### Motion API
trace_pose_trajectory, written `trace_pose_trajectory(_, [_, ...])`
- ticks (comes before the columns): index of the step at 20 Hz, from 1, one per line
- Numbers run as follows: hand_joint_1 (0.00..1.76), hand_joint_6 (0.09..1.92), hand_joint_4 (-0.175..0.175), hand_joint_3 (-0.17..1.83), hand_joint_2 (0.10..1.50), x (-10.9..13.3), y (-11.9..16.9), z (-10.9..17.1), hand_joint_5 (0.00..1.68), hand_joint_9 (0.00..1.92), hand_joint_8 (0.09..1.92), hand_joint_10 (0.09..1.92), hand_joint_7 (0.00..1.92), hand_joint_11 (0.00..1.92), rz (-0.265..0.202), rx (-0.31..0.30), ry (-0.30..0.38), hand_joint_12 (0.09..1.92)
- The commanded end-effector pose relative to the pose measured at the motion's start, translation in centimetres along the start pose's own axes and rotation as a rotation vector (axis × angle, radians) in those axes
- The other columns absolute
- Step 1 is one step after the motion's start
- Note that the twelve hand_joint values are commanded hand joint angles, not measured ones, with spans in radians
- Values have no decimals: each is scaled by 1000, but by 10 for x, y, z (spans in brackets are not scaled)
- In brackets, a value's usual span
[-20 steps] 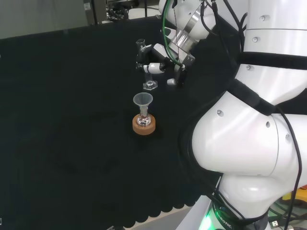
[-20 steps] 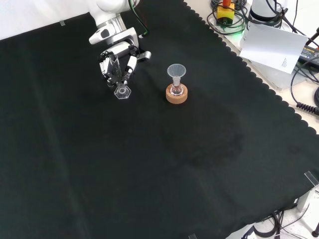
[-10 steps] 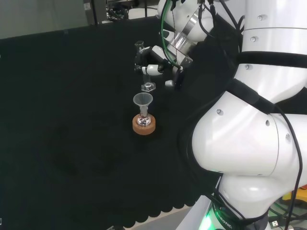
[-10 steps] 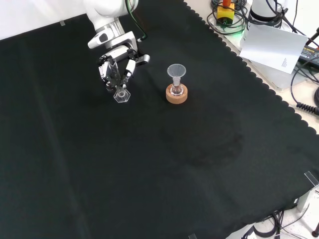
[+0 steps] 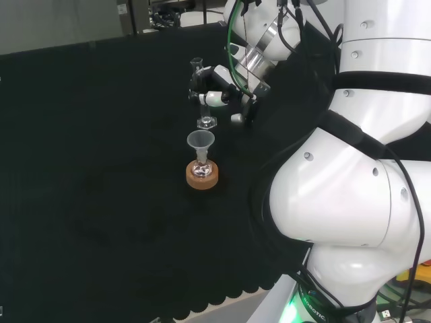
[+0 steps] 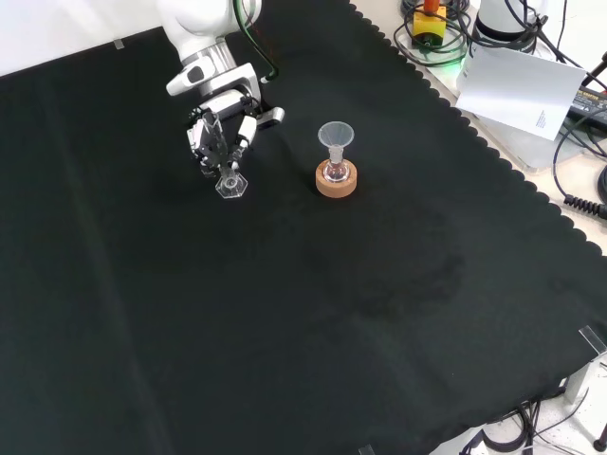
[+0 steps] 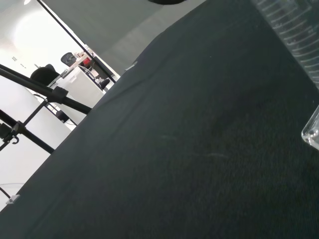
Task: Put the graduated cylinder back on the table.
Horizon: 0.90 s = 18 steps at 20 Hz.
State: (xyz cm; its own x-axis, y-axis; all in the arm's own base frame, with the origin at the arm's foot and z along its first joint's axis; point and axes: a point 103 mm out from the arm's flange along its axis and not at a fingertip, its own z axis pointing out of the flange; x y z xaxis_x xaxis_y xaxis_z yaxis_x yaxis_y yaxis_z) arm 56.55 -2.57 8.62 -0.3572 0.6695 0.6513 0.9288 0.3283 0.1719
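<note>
Step in hand: the set-down. Your black and white robot hand (image 5: 219, 93) has its fingers curled round the clear, slim graduated cylinder with the hexagonal foot (image 5: 204, 101), gripping it partway up the tube. In the head view the cylinder stands upright, with its foot just above, or perhaps already touching, the black cloth of the counter (image 5: 101, 168); you cannot tell which from these views. In the front view the hexagonal foot (image 6: 230, 185) shows below the robot hand (image 6: 220, 133).

Neighbour to note: a clear plastic funnel (image 6: 335, 136) sits in a small clear flask on a cork ring stand (image 6: 336, 182), near the cylinder but apart from it, to its right in the front view.

In the wrist view the ribbed clear tube (image 7: 294, 27) runs along the edge, over bare cloth.

Judgement: the task is nearly done. Next, you need the foot flat on the cloth before the fingers let go, then a withdrawal that avoids brushing the tall, narrow tube, which would likely tip easily.
</note>
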Motion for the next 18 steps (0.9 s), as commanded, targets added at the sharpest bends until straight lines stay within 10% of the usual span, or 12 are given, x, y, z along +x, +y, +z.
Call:
trace_pose_trajectory(1, [1128,1164,-175,44,1151,-1,-1,3,885,1358,394,87,1105,1292,11,-3,14,702])
trace_pose_trajectory(8, [1115,1216,-172,4,1190,1,-5,5,837,1292,572,87,932,1167,14,8,33,819])
trace_pose_trajectory(13, [1082,1230,-110,1,1195,0,-10,8,825,1233,648,87,783,1019,32,32,52,945])
trace_pose_trajectory(18, [986,758,-71,-103,1139,0,-11,3,726,1137,625,87,680,832,53,46,50,1068])
